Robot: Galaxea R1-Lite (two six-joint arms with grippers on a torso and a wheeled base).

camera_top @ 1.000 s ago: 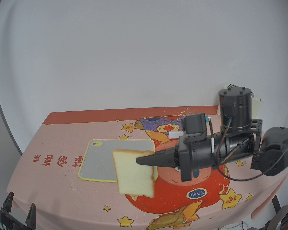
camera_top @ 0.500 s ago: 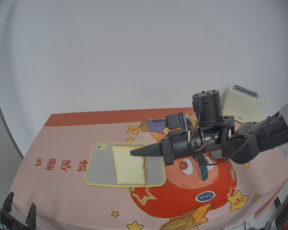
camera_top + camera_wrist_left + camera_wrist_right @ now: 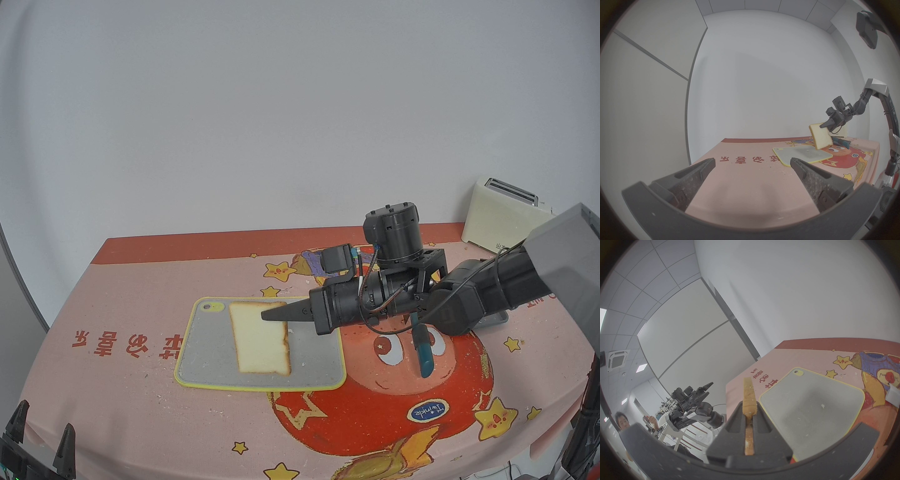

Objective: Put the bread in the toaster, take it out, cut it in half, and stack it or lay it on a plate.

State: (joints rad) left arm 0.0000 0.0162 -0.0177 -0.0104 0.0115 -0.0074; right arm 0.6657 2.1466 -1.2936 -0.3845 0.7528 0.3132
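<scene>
- Head view: right gripper (image 3: 267,314) clamped on the upper right edge of the bread (image 3: 259,339), arm coming in from the right. The slice hangs over the grey cutting board (image 3: 201,353) with yellow rim; can't tell if it touches.
- The board lies on the pink cartoon tablecloth (image 3: 125,400). White toaster (image 3: 504,216) stands at the far right corner, well apart from the board. A teal-handled item (image 3: 424,356) lies on the cloth under the right arm, partly hidden.
- Left gripper (image 3: 40,437) sits low at the near left table edge.
- Left wrist view: left gripper (image 3: 753,173) spread wide, nothing between the fingers (image 3: 815,181). Far off, the bread (image 3: 821,136) is tilted, pinched at its top corner, its lower end near the board (image 3: 800,155).
- Right wrist view: the jaws are closed on the bread (image 3: 748,396), seen edge-on. The board (image 3: 815,405) lies just beside and below.
</scene>
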